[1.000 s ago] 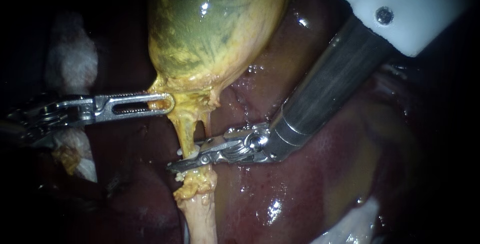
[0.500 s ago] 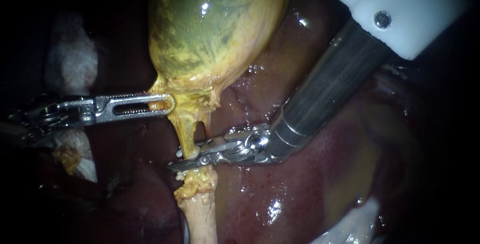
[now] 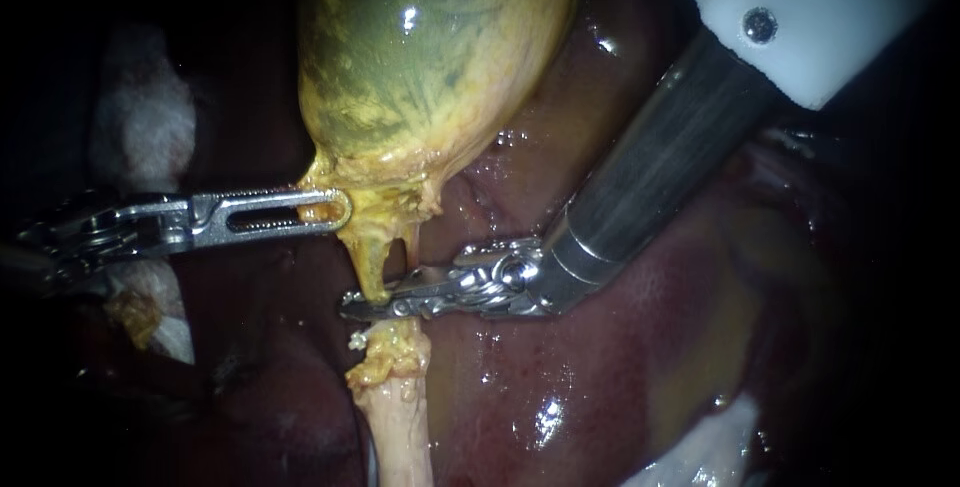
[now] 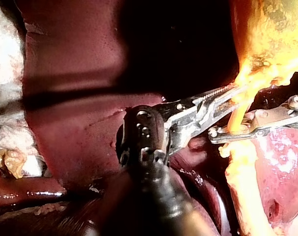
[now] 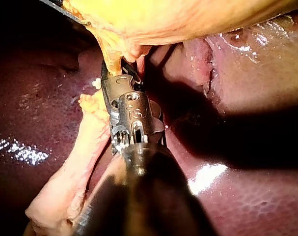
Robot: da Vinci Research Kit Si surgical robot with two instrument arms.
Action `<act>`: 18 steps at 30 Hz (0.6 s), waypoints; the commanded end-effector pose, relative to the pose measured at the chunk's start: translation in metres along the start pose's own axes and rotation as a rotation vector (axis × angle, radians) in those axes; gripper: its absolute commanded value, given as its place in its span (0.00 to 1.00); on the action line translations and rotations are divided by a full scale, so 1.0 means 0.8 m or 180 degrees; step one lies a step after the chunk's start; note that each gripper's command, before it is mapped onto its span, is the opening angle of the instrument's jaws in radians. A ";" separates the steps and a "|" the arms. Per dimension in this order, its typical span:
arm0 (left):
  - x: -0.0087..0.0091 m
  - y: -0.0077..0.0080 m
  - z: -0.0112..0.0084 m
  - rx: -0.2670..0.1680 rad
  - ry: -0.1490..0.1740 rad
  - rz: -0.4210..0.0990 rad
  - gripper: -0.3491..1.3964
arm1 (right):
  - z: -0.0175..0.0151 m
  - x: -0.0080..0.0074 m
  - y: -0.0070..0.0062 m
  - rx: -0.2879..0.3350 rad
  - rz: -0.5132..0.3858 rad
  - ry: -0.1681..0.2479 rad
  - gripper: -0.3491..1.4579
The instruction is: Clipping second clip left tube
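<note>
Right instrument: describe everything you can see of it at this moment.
The right instrument enters from the upper right: a white housing with screws, a smooth grey metal shaft, a shiny jointed wrist, then two slim metal jaws. The jaws lie almost level, closed across the yellow left tube from two sides, just below the gallbladder. Wet dark red liver lies behind it.

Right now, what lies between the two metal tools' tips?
A short stretch of the yellow left tube, running from the left instrument at the gallbladder neck down to the right instrument. The endoscope view shows it best.
</note>
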State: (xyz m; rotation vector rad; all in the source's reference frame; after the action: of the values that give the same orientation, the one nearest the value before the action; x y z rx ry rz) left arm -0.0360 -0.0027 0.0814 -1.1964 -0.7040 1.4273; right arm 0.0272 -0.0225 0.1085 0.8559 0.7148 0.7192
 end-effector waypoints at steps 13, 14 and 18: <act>-0.0001 0.0002 0.0000 -0.0002 -0.0001 -0.0003 0.00 | 0.0002 -0.0006 0.0001 -0.0007 0.0037 0.0006 0.00; -0.0001 0.0002 0.0000 -0.0002 -0.0001 -0.0003 0.00 | 0.0002 -0.0007 0.0001 -0.0007 0.0035 0.0006 0.00; -0.0001 0.0002 0.0000 -0.0002 -0.0001 -0.0003 0.00 | 0.0005 -0.0011 0.0002 0.0021 0.0024 0.0000 0.00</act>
State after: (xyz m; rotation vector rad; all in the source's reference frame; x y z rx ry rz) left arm -0.0360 -0.0028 0.0813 -1.1960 -0.7053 1.4262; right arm 0.0270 -0.0234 0.1091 0.8666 0.7142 0.7235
